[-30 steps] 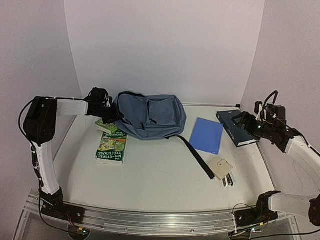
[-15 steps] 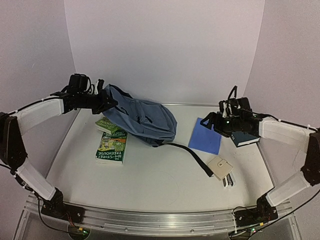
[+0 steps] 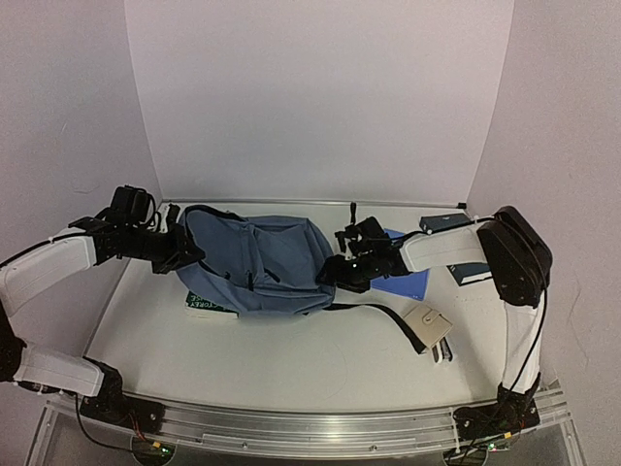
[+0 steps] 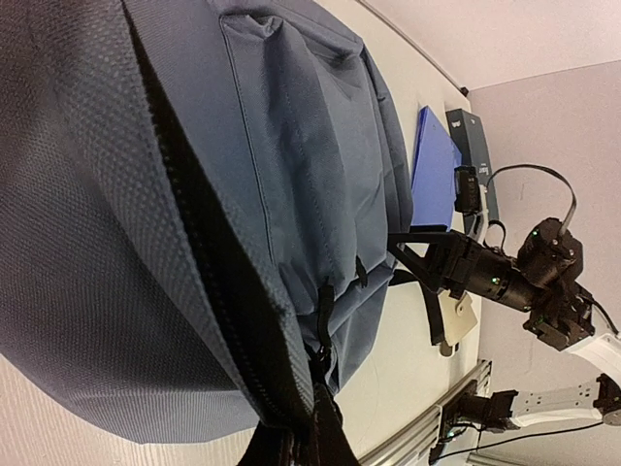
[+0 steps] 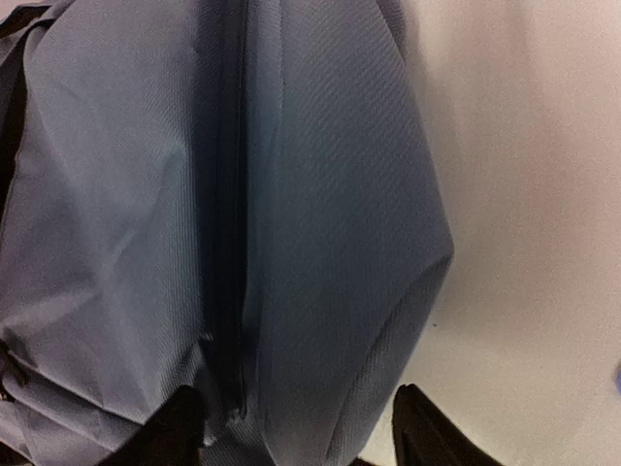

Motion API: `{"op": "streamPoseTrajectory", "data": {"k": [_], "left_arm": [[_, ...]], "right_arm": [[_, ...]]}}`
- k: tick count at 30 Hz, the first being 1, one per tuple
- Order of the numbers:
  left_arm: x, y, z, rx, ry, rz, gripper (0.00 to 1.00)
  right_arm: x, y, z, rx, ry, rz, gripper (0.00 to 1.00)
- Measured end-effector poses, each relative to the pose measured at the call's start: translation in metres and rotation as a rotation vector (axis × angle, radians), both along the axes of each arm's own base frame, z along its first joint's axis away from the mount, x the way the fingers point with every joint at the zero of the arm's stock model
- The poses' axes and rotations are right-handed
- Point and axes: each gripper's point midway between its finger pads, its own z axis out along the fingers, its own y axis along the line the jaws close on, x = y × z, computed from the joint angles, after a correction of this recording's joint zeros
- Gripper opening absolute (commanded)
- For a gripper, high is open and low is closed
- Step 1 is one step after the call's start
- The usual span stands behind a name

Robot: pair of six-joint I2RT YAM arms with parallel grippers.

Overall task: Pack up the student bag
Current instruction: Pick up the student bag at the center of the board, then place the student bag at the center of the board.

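Observation:
The student bag [image 3: 257,267], slate-blue with dark zippers, lies across the table's left-middle, and its black strap [image 3: 383,316] trails to the right. My left gripper [image 3: 184,254] is shut on the bag's left end. In the left wrist view that gripper [image 4: 296,427] pinches the zippered edge of the bag [image 4: 146,223]. My right gripper [image 3: 335,272] is at the bag's right end. In the right wrist view it [image 5: 301,437] stands open, and the bag's fabric [image 5: 291,214] bulges between its dark fingertips [image 5: 179,427].
A green book [image 3: 209,303] peeks out under the bag's front edge. To the right lie a bright-blue notebook [image 3: 412,280], a dark book [image 3: 473,272], a beige wallet [image 3: 427,325] and a small white item [image 3: 442,351]. Walls close in on both sides.
The left gripper shut on the bag, lifted it, then brought it forward over the green books. The right arm swung left from the dark book to the bag's right end, its jaws narrowing.

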Motion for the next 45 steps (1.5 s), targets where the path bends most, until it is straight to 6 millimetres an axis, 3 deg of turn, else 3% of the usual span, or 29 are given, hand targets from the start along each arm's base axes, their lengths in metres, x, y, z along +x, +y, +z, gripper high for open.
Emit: {"op": "streamPoseTrajectory", "data": {"k": [5, 11, 14, 20, 23, 26, 30, 33, 35, 37, 41, 45], "left_arm": [[-0.005, 0.004, 0.002, 0.014, -0.006, 0.004, 0.0], [-0.01, 0.003, 0.004, 0.023, -0.019, -0.025, 0.0], [-0.019, 0.001, 0.008, 0.016, -0.025, -0.069, 0.0], [-0.027, -0.012, 0.028, -0.036, -0.041, -0.155, 0.0], [-0.026, -0.025, 0.033, -0.07, -0.06, -0.18, 0.0], [-0.033, -0.043, 0.029, -0.089, -0.068, -0.207, 0.0], [-0.043, -0.065, 0.006, -0.076, -0.024, -0.232, 0.04], [-0.046, -0.08, -0.02, -0.027, 0.038, -0.241, 0.17], [-0.05, -0.087, -0.04, 0.016, 0.081, -0.252, 0.31], [-0.057, -0.091, -0.055, 0.058, 0.118, -0.26, 0.47], [-0.059, -0.085, -0.064, 0.12, 0.13, -0.23, 0.7], [-0.057, -0.066, -0.055, 0.2, 0.11, -0.174, 0.77]], "right_arm": [[0.005, 0.006, -0.009, -0.012, -0.008, -0.028, 0.03], [0.009, 0.001, 0.006, -0.015, -0.035, -0.065, 0.0], [0.005, -0.011, 0.043, -0.027, -0.074, -0.087, 0.0], [-0.011, -0.055, 0.171, 0.013, -0.288, -0.185, 0.0], [-0.017, -0.074, 0.197, 0.013, -0.356, -0.226, 0.0], [-0.011, -0.091, 0.174, -0.049, -0.335, -0.247, 0.0], [-0.001, -0.108, 0.113, -0.155, -0.221, -0.238, 0.01], [0.001, -0.117, 0.086, -0.214, -0.171, -0.225, 0.32], [0.01, -0.13, 0.082, -0.249, -0.182, -0.258, 0.54], [0.018, -0.14, 0.084, -0.268, -0.197, -0.283, 0.67], [0.032, -0.145, 0.103, -0.27, -0.243, -0.305, 0.74], [0.022, -0.124, 0.113, -0.264, -0.263, -0.265, 0.74]]}}
